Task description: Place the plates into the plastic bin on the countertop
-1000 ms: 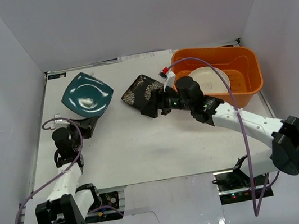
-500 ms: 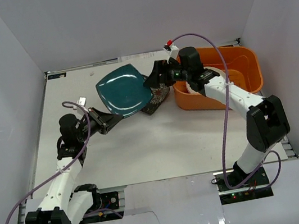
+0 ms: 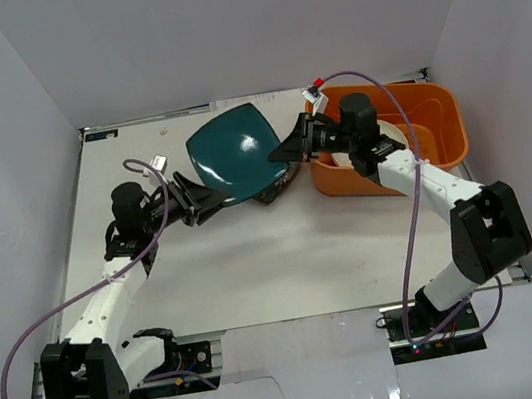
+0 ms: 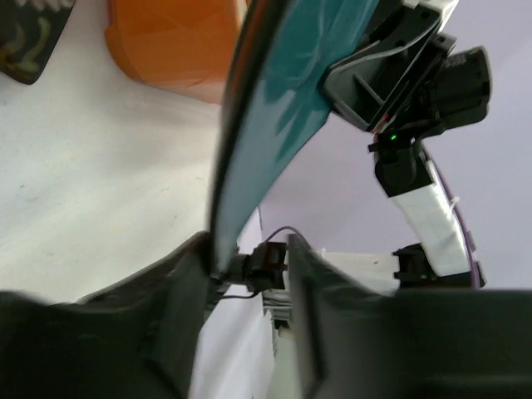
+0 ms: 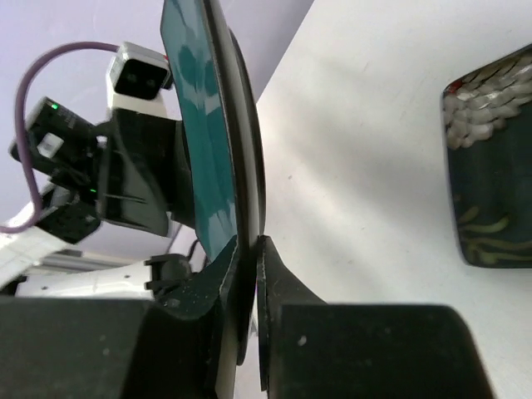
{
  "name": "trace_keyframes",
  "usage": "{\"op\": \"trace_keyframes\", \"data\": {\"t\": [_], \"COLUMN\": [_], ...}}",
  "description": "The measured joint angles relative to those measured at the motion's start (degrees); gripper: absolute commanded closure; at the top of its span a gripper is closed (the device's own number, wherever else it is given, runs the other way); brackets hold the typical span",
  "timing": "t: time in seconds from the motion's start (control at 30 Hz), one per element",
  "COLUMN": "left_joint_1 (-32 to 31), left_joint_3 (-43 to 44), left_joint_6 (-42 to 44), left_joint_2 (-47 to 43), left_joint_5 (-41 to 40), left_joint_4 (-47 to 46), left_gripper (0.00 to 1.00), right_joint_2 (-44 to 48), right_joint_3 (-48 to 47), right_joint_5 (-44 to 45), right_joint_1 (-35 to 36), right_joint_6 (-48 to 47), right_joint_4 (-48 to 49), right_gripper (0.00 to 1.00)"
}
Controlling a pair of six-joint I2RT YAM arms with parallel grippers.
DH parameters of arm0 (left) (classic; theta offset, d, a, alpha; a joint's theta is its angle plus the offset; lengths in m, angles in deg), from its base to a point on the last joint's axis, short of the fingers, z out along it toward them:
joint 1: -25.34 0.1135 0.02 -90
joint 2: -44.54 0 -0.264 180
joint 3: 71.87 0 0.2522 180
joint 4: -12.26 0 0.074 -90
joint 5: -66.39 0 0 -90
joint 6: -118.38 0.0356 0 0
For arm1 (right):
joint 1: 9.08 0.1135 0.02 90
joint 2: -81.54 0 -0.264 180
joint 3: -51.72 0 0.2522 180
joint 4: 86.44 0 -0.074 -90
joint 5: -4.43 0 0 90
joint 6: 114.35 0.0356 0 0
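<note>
Your inventory, two arms:
- Left arm [image 3: 109, 297], right arm [image 3: 434, 191]: white link shells, bulky black joint housings [image 3: 83, 385].
- Left hand [image 3: 213, 200], right hand [image 3: 281, 153]: matt black, two flat fingers each.
- Purple cable [image 3: 17, 355]: one looped loosely along each arm.
- Green light [image 4: 391, 137]: small, on your right wrist.
- White box [image 3: 313, 95]: red-tipped, same wrist.

The teal plate [image 3: 236, 151] was plain and glossy — the black plate [image 5: 490, 174] carried pale floral patterning. The bin [image 3: 437, 144] was orange.
</note>
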State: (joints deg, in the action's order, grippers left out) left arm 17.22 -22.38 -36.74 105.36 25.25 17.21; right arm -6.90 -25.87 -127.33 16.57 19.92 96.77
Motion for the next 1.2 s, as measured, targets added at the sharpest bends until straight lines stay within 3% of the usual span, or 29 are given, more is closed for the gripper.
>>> {"op": "trace_keyframes", "data": {"t": [0.07,0.13,0.17,0.3,0.47,0.77,0.87,0.9,1.0,1.03,1.07,1.2], "left_joint_1": [-0.5,-0.7,-0.7,-1.0,-3.0,-4.6,-4.6,-4.7,-4.8,-4.9,-4.9,-5.1], "left_joint_3": [3.1,6.7,8.1,9.7,9.7,15.2,18.7,19.5,21.2,21.7,22.0,22.1], "left_joint_6": [1.3,3.8,5.0,8.9,11.0,13.5,14.1,14.0,13.5,13.3,13.0,11.5], "left_joint_2": [1.7,3.2,3.8,8.1,20.4,39.4,44.6,46.2,49.0,50.0,50.9,53.6], "left_joint_5": [-0.1,-2.4,-3.9,-11.6,-19.8,-25.3,-25.7,-25.7,-25.3,-25.3,-25.1,-25.3], "left_joint_4": [0.3,0.6,0.6,0.7,1.2,0.0,-2.4,-3.4,-7.1,-8.3,-9.7,-14.6], "left_gripper": [0.24,0.17,0.06,0.02,0.02,0.02,0.02,0.04,0.10,0.12,0.14,0.42], "right_joint_2": [1.9,5.1,6.8,13.1,17.7,9.3,6.1,5.6,5.7,6.0,6.5,11.2], "right_joint_3": [0.7,2.3,3.1,4.8,10.0,14.7,14.1,13.5,11.4,10.6,9.9,9.4], "right_joint_5": [0.7,0.6,0.4,2.1,8.6,11.8,12.8,13.4,15.8,17.7,19.6,27.3], "right_joint_1": [-1.4,-4.9,-7.3,-22.2,-39.1,-43.3,-42.8,-42.7,-42.1,-41.9,-41.7,-41.1], "right_joint_6": [0.3,0.5,0.7,0.3,-1.2,-5.4,-6.7,-7.3,-9.8,-10.7,-11.7,-14.0], "right_joint_4": [0.1,-1.0,-1.4,-4.5,-6.5,-14.3,-16.8,-17.7,-20.4,-21.2,-22.0,-24.9], "right_gripper": [0.92,0.92,0.92,0.92,0.92,0.92,0.61,0.39,0.05,0.03,0.09,0.10]}}
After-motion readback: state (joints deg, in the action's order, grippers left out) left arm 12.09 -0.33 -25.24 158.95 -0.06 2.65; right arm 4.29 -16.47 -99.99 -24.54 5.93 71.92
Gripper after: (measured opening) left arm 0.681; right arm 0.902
